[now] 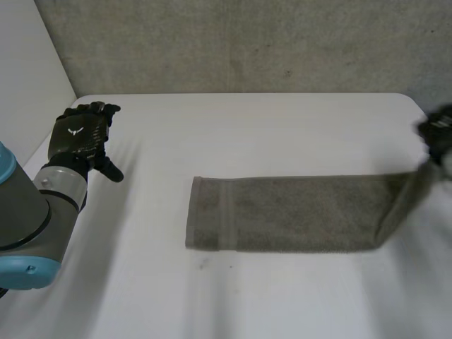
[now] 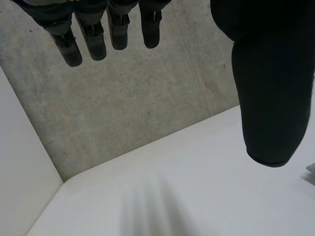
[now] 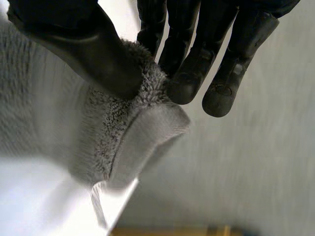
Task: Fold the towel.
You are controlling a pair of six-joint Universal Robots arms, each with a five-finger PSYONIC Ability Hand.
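A grey-brown towel (image 1: 296, 213), folded into a long strip, lies across the middle of the white table (image 1: 212, 134). Its right end is lifted off the table by my right hand (image 1: 436, 134) at the table's right edge. In the right wrist view the thumb (image 3: 88, 46) and fingers (image 3: 189, 73) pinch the towel's edge (image 3: 147, 123), which hangs below them. My left hand (image 1: 83, 134) hovers over the table's far left, well apart from the towel, with its fingers (image 2: 98, 34) straight and nothing held.
A grey concrete wall (image 1: 247, 42) runs behind the table. A white panel (image 1: 28, 78) stands at the left. The table's right edge (image 1: 424, 113) is close to my right hand.
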